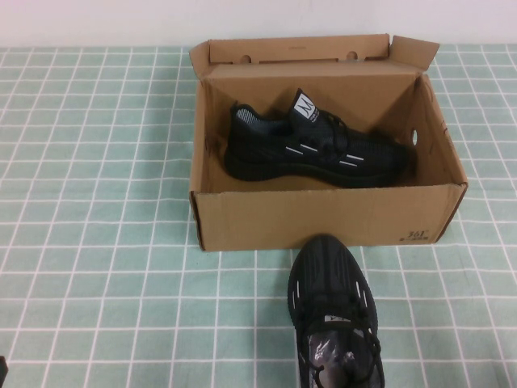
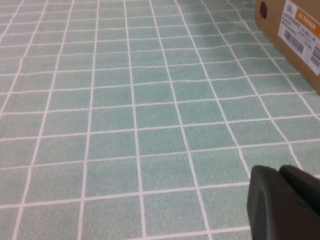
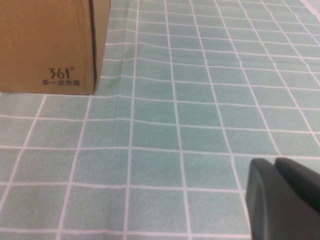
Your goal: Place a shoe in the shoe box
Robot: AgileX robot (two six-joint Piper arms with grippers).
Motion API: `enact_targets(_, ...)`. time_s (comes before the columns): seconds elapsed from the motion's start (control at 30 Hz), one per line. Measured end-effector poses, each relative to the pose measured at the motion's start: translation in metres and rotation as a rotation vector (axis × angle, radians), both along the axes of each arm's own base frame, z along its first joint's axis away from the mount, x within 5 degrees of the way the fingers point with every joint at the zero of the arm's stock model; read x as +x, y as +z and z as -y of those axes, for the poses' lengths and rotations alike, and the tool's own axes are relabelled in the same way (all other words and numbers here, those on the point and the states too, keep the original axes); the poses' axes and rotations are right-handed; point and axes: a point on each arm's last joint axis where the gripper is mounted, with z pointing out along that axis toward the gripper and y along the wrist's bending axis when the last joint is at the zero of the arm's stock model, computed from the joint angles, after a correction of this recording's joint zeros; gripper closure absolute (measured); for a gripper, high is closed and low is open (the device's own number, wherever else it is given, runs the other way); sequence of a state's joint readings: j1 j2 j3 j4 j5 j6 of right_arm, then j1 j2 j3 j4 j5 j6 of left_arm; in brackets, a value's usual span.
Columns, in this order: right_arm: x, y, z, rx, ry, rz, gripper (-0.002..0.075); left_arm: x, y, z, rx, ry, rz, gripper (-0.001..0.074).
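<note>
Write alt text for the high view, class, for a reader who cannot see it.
An open brown cardboard shoe box on a green-and-white checked tablecloth holds one black sneaker lying on its side. A second matching black sneaker stands on the cloth just in front of the box, toe toward it. Neither the left gripper nor the right gripper appears here.

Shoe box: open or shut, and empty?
Open, not empty: the shoe box has its lid flipped back, one black shoe inside; a second shoe lies outside.
</note>
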State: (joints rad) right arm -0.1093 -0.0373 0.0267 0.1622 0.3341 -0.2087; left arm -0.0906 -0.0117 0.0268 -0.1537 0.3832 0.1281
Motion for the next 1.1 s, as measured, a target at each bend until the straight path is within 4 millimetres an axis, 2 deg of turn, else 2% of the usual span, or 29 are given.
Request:
enact_targets(0.23,0.000,0.000,0.000,0.000,0.000,0.001,0.0734,0.000,0.001,0.000,0.008,0.002,0.016,0.0740)
enact_targets(0.37,0.001,0.003,0.002,-0.040,-0.011,0.035,0.0734,0.004,0.015,-0.002,-0.008,0.026,0.174,0.0739)
enact_targets(0.5,0.002,0.028,0.006,0.026,-0.069,0.312,0.0733,0.004,0.038,-0.005,-0.038,0.065,0.421,0.0739)
enact_targets(0.57,-0.003,0.046,0.012,0.090,-0.134,0.526,0.0734,0.002,0.051,-0.008,-0.054,0.089,0.568,0.0739)
enact_targets(0.67,-0.011,0.062,0.020,0.146,-0.213,0.731,0.0733,-0.003,0.066,-0.011,-0.071,0.116,0.737,0.0740)
enact_targets(0.77,-0.019,0.070,0.027,0.203,-0.284,0.866,0.0733,-0.006,0.072,-0.012,-0.081,0.129,0.812,0.0739)
enact_targets(0.9,-0.027,0.075,0.036,0.280,-0.368,0.986,0.0733,-0.007,0.073,-0.012,-0.083,0.131,0.827,0.0739)
enact_targets(1.0,-0.033,0.079,0.039,0.407,-0.368,1.089,0.0733,-0.007,0.074,-0.012,-0.085,0.133,0.836,0.0739)
enact_targets(1.03,-0.035,0.081,0.038,0.417,-0.352,1.117,0.0733,-0.008,0.074,-0.013,-0.097,0.133,0.840,0.0739)
enact_targets(1.1,-0.039,0.089,0.033,0.309,-0.304,1.182,0.0733,-0.008,0.075,-0.013,-0.147,0.129,0.852,0.0740)
